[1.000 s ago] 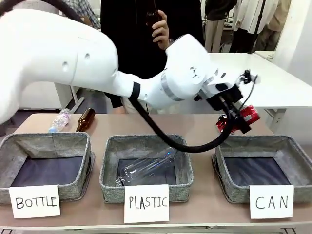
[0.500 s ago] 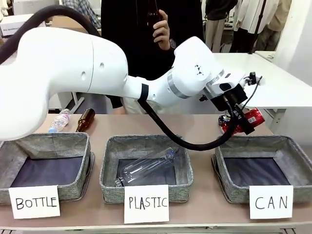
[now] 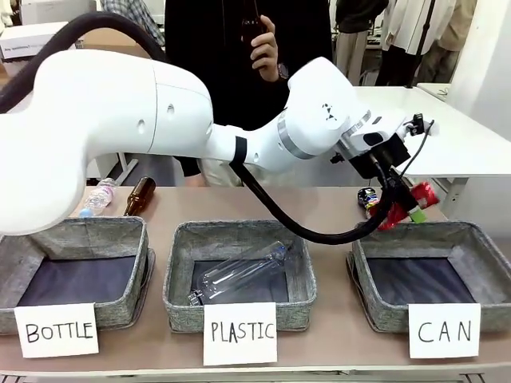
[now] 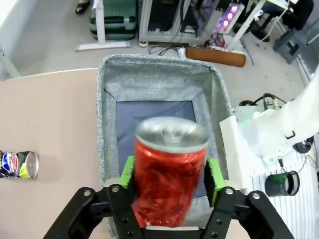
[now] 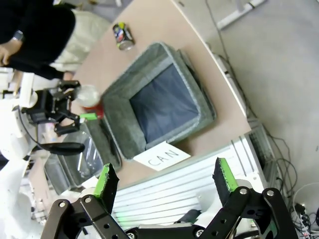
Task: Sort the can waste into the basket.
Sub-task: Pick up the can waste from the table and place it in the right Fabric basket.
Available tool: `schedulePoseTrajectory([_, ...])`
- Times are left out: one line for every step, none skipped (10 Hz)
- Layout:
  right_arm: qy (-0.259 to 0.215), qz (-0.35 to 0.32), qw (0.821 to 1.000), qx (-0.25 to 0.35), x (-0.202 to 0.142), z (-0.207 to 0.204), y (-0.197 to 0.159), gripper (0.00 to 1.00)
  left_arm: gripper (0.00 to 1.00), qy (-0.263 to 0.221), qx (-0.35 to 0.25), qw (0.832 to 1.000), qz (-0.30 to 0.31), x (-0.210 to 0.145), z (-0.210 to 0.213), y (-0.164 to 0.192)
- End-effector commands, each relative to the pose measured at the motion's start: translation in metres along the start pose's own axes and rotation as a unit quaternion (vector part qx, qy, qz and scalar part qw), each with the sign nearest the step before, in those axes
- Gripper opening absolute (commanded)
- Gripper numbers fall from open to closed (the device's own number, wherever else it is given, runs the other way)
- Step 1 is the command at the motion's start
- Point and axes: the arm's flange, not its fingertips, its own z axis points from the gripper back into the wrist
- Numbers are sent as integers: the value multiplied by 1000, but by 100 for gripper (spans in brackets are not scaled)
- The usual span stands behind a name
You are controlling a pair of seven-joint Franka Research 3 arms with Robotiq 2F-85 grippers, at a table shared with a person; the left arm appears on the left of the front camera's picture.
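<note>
A: What did the front cam give that the wrist cams didn't?
B: All three baskets in a row on the table (image 3: 319, 203): BOTTLE basket (image 3: 76, 227) left, PLASTIC basket (image 3: 239, 231) mid w/ a clear bottle (image 3: 239, 275) lying in it, CAN basket (image 3: 431, 231) right, w/ the CAN card (image 3: 445, 330) at its near wall. L wrist cam looked down at a slant: dark lining in view wall to wall. R wrist cam saw the same basket from high above, card side nearest.
A: Red can vs L gripper?
B: Red can (image 4: 169, 169) sat btwn the green pads (image 4: 127, 172) of the L gripper (image 3: 406, 209), blurred while the fingers were sharp. Jaws stood spread, pads just beside the can's sides, so it looked loose. In front cam it hung in air by the fingertips, above the basket's far rim.
A: R gripper?
B: R gripper (image 5: 167, 179) was spread wide, nothing btwn its pads.
A: Other can?
B: Dark can (image 3: 367, 197) lay on its side on the table, just beyond the basket's far-left corner, left of the L gripper and apart from it.
A: Edges, room?
B: Table's right edge ran close by the basket's right wall, floor past it. Basket mouth was wider than the can all round. PLASTIC basket stood near on the left, w/ a gap.
</note>
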Motion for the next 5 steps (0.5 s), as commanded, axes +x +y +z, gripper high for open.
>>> schedulePoseTrajectory([-9, -11, 1000, 8, -4, 8, -2, 100, 100, 9, -1, 1000, 1, 5, 5, 5])
schedulePoseTrajectory([-9, -11, 1000, 8, -4, 8, -2, 100, 100, 8, -1, 1000, 4, 4, 5, 5])
schedulePoseTrajectory([-9, -11, 1000, 8, -4, 8, -2, 100, 100, 6, 1, 1000, 6, 4, 4, 4])
schedulePoseTrajectory([-9, -11, 1000, 8, -4, 8, -2, 100, 100, 3, 8, 1000, 9, 4, 6, 3])
schedulePoseTrajectory([-9, -11, 1000, 8, -4, 8, -2, 100, 100, 5, 19, 1000, 20, 0, 13, 0])
